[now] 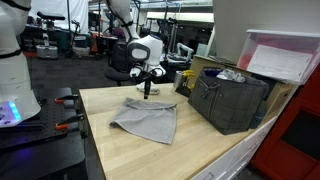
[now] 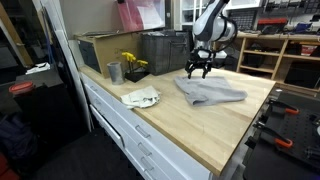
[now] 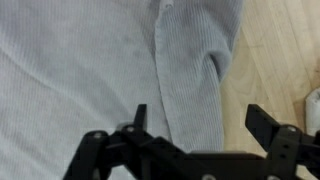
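Gripper [image 3: 200, 125] with jaws spread wide and holding nothing, poised directly over a raised fold of the grey cloth [image 3: 90, 70]. This cloth lies rumpled near the middle of the wooden table [image 1: 120, 150], as both exterior views show. A dark fabric bag [image 1: 232, 100] stands just beside it. Farther off, near the table's edge, are a crumpled white rag [image 2: 141, 97], a metal cup [image 2: 114, 72] and yellow-handled tools [image 2: 130, 62].

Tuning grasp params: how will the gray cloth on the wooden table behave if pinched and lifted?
Likely floppy: the gray cloth lies flat with a soft raised fold, so it should drape from a pinch. Probably light, it looks thin. Pushed, it may bunch rather than slide on the table.
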